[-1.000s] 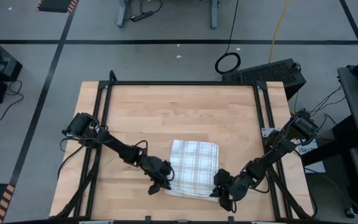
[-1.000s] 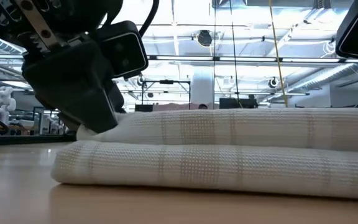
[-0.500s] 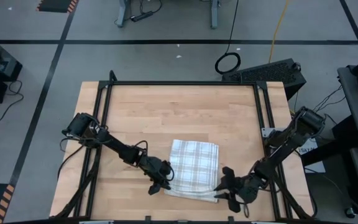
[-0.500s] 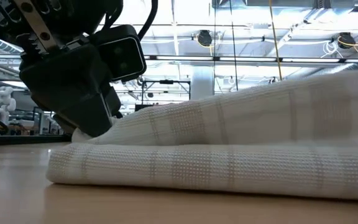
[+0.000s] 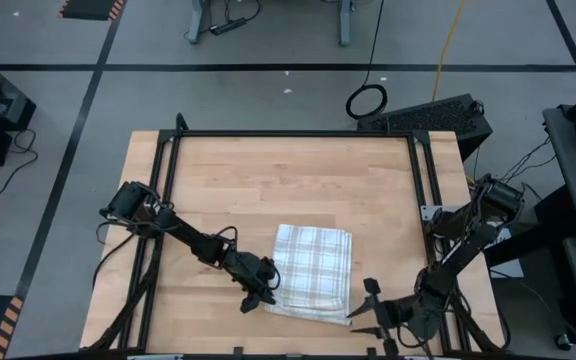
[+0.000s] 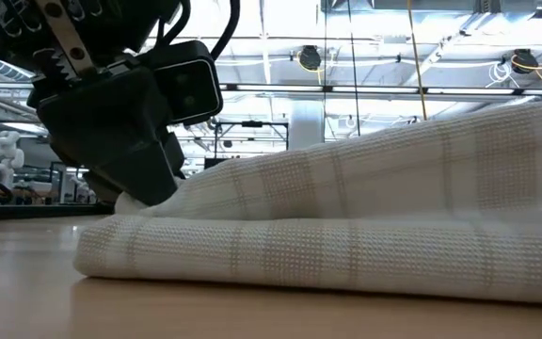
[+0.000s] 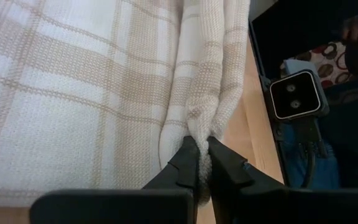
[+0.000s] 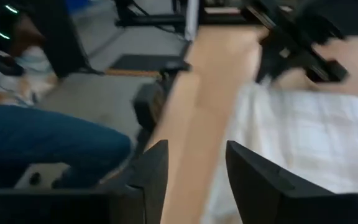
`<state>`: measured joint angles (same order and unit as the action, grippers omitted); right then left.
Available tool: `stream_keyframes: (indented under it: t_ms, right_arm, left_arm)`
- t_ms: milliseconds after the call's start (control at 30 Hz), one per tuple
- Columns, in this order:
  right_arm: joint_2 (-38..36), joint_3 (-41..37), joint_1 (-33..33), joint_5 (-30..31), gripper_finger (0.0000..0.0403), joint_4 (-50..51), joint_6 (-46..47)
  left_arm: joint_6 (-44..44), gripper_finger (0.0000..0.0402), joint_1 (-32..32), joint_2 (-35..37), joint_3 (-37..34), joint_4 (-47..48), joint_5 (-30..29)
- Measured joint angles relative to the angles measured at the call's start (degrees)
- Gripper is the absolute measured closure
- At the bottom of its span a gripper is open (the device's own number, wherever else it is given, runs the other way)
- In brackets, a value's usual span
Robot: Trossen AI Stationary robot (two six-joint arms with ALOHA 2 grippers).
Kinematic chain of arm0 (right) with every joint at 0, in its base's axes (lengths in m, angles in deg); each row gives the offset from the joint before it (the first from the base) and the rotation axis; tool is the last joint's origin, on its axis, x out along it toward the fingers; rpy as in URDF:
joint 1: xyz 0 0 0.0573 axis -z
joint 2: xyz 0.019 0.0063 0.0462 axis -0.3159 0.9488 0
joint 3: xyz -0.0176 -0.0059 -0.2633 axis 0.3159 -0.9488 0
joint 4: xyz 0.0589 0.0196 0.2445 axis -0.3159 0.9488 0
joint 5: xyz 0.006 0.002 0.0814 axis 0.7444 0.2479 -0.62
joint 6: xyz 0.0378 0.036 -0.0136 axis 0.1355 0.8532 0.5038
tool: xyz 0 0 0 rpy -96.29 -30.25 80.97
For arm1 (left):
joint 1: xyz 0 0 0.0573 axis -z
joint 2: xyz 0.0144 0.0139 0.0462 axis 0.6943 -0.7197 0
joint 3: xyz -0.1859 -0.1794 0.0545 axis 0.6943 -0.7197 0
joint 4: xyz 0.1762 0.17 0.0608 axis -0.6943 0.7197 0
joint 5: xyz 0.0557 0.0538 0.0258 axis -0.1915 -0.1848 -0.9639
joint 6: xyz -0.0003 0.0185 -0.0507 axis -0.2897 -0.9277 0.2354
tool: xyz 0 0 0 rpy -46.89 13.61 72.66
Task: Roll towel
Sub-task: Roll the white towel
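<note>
Pinching the towel's [image 7: 98, 87] folded edge, your left pincer [image 7: 202, 163] holds it on the bench [image 5: 268, 180]. Your right pincer [image 5: 366, 312] stands parted and empty just beside the opposite edge. Pulling one-sided could skew or unfold the layers.

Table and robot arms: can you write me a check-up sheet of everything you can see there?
Surface: wooden table, bare apart from the towel.
Job's things: plaid towel, folded in layers, not rolled yet.
Clutter: nothing seen on the table.
Grippers: left gripper fingers pinch the towel's edge; right gripper fingers spread, off the towel, beside its near corner.
Cables: yellow cable and black coiled cable on the floor.
Surroundings: grey floor with black tape lines; a person's blue-trousered leg beside the table.
</note>
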<state>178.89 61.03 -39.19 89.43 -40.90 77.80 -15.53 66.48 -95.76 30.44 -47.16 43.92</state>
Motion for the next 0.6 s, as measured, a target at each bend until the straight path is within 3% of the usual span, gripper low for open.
stream_keyframes:
  t_ms: [233, 600]
  right_arm:
    - [8.1, 0.0, 1.0, -0.6, 0.0266, -6.1, -2.2]
    - [14.7, 0.0, 3.7, 7.2, 0.0271, -5.7, 4.3]
  left_arm:
    - [0.1, 0.0379, 0.0, 0.0, 0.0, -0.4, -0.2]
    - [1.5, 0.0372, -0.4, 0.0, 0.0, -0.8, -0.1]
